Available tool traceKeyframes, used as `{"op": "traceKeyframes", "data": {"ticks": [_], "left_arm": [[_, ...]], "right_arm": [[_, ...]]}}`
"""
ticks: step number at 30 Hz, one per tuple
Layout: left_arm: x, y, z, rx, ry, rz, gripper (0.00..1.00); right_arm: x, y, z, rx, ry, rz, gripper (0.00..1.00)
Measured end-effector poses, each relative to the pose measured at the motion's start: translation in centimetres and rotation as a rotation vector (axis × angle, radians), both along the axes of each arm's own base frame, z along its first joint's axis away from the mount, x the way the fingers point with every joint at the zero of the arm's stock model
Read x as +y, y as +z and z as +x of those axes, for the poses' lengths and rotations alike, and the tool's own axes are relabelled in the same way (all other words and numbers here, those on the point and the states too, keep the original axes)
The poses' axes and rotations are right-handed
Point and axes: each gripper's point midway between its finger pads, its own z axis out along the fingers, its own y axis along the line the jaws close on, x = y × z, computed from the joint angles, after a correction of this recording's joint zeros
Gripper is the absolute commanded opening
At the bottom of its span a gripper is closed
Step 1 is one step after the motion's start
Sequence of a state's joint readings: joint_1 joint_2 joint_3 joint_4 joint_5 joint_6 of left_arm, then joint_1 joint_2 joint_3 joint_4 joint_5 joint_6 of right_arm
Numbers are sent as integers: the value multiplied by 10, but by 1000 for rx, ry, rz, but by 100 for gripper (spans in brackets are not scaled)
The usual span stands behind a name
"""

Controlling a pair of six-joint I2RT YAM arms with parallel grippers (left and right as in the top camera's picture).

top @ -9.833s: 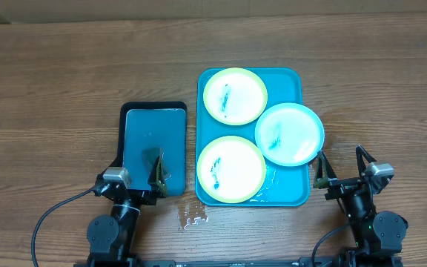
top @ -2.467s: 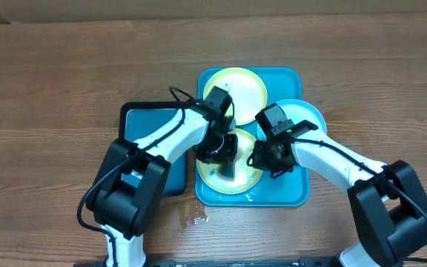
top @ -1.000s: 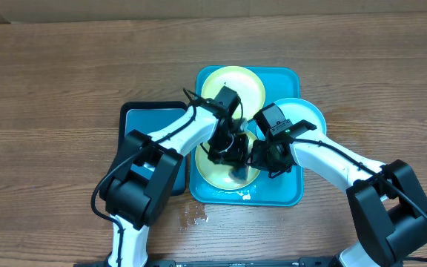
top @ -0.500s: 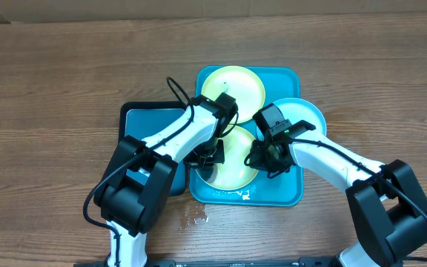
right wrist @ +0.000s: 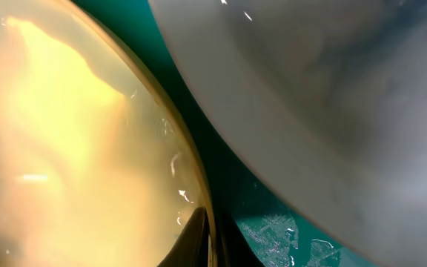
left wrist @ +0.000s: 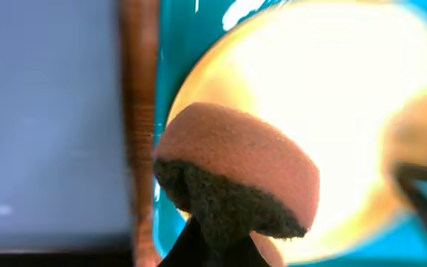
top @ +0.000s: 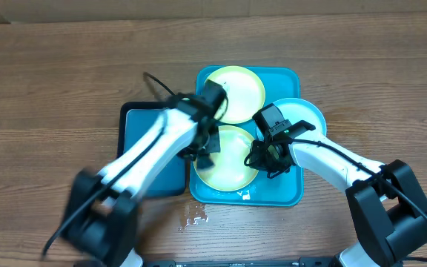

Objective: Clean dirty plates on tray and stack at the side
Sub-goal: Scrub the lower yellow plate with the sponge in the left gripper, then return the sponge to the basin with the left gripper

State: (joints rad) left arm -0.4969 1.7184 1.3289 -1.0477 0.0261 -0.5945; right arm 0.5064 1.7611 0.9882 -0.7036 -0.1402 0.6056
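The turquoise tray [top: 291,189] holds two yellow-green plates, one far [top: 236,89] and one near [top: 232,163]. A light blue plate [top: 302,119] overhangs the tray's right rim. My left gripper [top: 204,152] is shut on a pink sponge [left wrist: 236,167] with a dark scouring side, over the near plate's [left wrist: 347,96] left edge. The left arm is blurred. My right gripper [top: 259,159] is shut on the near plate's right rim [right wrist: 207,215], with a finger on each side. The light blue plate [right wrist: 332,96] lies just beside it.
A smaller dark blue tray [top: 136,133] with a black rim lies left of the turquoise tray, a strip of wooden table [left wrist: 141,89] between them. A small puddle [top: 193,213] wets the table in front. Water droplets lie on the tray floor [right wrist: 273,230].
My left gripper has lifted the sponge off the near plate, above its left edge. The blue-green smears seen earlier on that plate are gone. The right gripper has kept its hold.
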Motion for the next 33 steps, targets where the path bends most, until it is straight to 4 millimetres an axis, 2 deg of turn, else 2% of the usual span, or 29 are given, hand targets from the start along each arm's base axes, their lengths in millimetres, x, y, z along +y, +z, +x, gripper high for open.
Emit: {"op": "traceKeyframes", "data": {"ticks": [2,4,6,8,11,14,17,20,21,23,27,30,33], "left_arm": [[9,33,3,-85,17,-38,4],[29,57,1,-139,48,-32,4],[53,68,-1,-158,89,9,4],[77,67,-2,-149,127,67,4],[105,50,2,-123,181,128,4],[123,18,1,-78,218,161,4],[127,-22,-2,-11,206,166,15],[124,-51,-7,53,182,163,19],[122,-58,-7,68,176,156,23],[118,-64,-7,83,161,136,64],[113,-61,-14,118,156,109,97],[112,-44,-16,126,153,99,100],[113,-6,-8,55,166,74,100]], "right_arm": [[-1,0,0,1,0,-3,4],[-1,0,0,2,0,-4,4],[-1,0,0,2,-1,-5,4],[-1,0,0,1,-1,-5,4],[-1,0,0,1,0,-7,4],[-1,0,0,0,0,-7,4],[-1,0,0,0,0,-7,4],[-1,0,0,0,-3,-8,13],[-3,-1,0,0,0,-16,13],[-5,-2,-1,2,5,-24,4],[-5,0,-2,9,10,-30,4],[-13,2,-10,48,11,-70,4],[-26,10,-18,83,14,-144,4]]}}
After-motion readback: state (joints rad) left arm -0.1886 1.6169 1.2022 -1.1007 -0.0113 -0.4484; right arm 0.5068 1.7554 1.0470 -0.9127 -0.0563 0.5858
